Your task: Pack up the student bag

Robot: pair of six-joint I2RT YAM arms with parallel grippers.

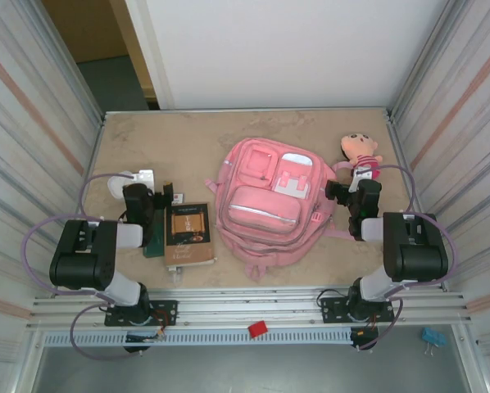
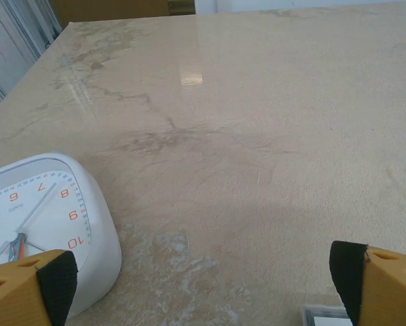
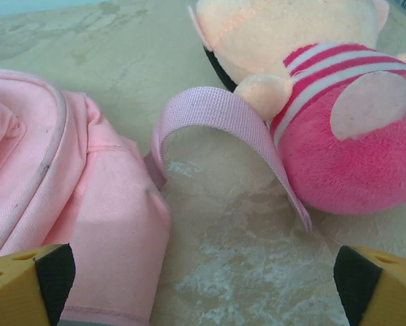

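The student bag (image 1: pixel 265 205), a large pink backpack, lies flat in the middle of the table with its front pockets facing up. Its side (image 3: pixel 67 204) and a looped pink strap (image 3: pixel 223 115) show in the right wrist view. My right gripper (image 1: pixel 351 187) (image 3: pixel 204 275) stands open just right of the bag, over bare table between the bag and a plush doll (image 1: pixel 361 155) (image 3: pixel 345 129). My left gripper (image 1: pixel 151 192) (image 2: pixel 201 285) is open too, left of the bag, with a white alarm clock (image 1: pixel 134 178) (image 2: pixel 47 224) beside its left finger. Neither gripper holds anything.
A brown book (image 1: pixel 188 233) lies between the left arm and the bag, with a green flat item (image 1: pixel 156 241) partly under the arm. A small grey-edged item (image 2: pixel 325 316) sits by the left gripper's right finger. Ribbed metal walls (image 1: pixel 32 164) close both sides. The far table (image 2: pixel 257 81) is bare.
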